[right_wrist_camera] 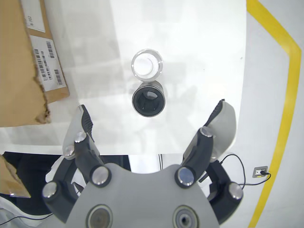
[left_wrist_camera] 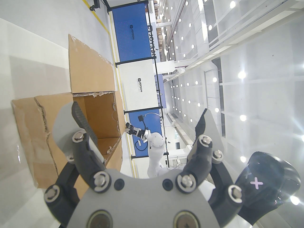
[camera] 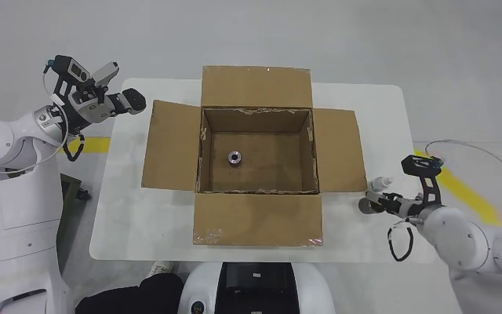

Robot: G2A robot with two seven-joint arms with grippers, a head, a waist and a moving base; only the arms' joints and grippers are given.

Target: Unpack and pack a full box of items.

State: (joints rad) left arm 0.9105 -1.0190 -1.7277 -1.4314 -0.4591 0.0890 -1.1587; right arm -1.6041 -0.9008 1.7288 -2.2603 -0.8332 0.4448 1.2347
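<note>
Cardboard box (camera: 257,218) sits open at the middle of the white table (camera: 118,220), mouth upward and all four flaps folded out flat. Its long axis runs across from one arm's side to the other. Inside, in the left part of the box floor, a small metal ring (camera: 234,158) lies flat with its bore facing up. Outside the box, just past the near corner of its right flap, a dark cylinder (right_wrist_camera: 148,103) stands upright, open end up. It stands close against a clear jar with a white cap (right_wrist_camera: 147,67), also upright. That flap lies between these two items and the box interior. Right gripper (right_wrist_camera: 152,107) is over the dark cylinder, fingers spread wide and clamped on nothing. Left gripper (left_wrist_camera: 140,110) is off the box's far left corner, beyond the left flap, pointing sideways toward the box, fingers likewise apart and empty.
</note>
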